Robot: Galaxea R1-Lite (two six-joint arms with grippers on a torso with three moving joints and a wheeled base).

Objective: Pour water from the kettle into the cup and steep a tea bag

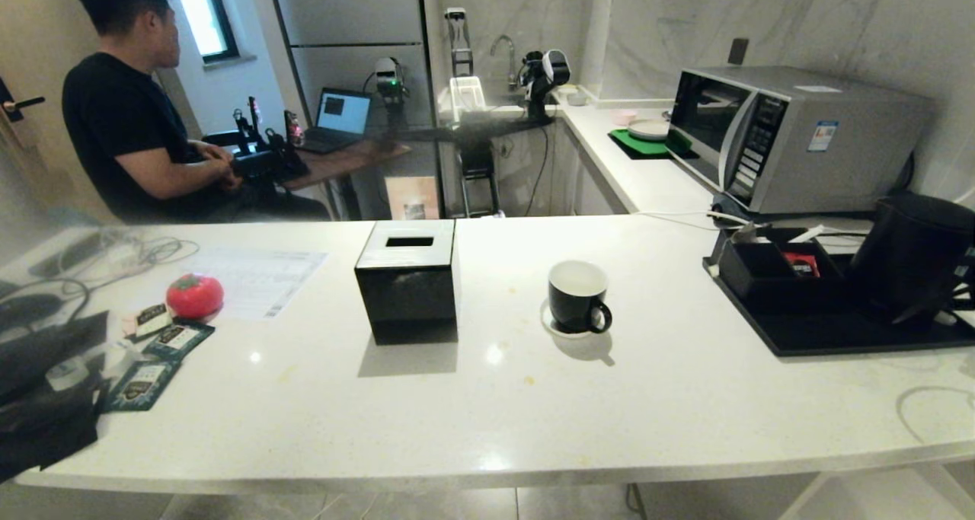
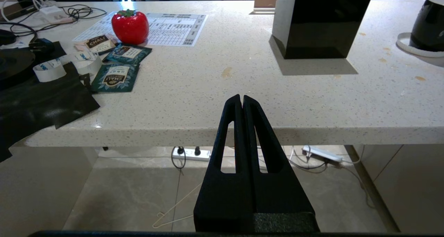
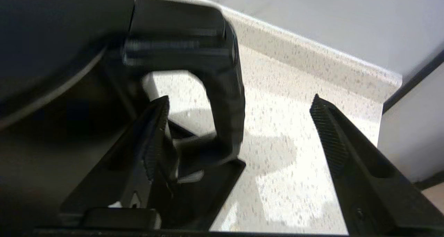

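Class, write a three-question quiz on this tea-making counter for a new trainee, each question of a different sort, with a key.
1. True or false: the cup stands on a saucer.
2. The kettle stands on: A) the microwave, B) the black tray, C) the bare counter.
3. What part of the kettle lies between the fingers of the open right gripper?

Key: 1 true. 2 B. 3 its handle.

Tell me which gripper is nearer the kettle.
Right. The right gripper stands open around the kettle handle; the left gripper is shut, above the counter's front edge, far from it.
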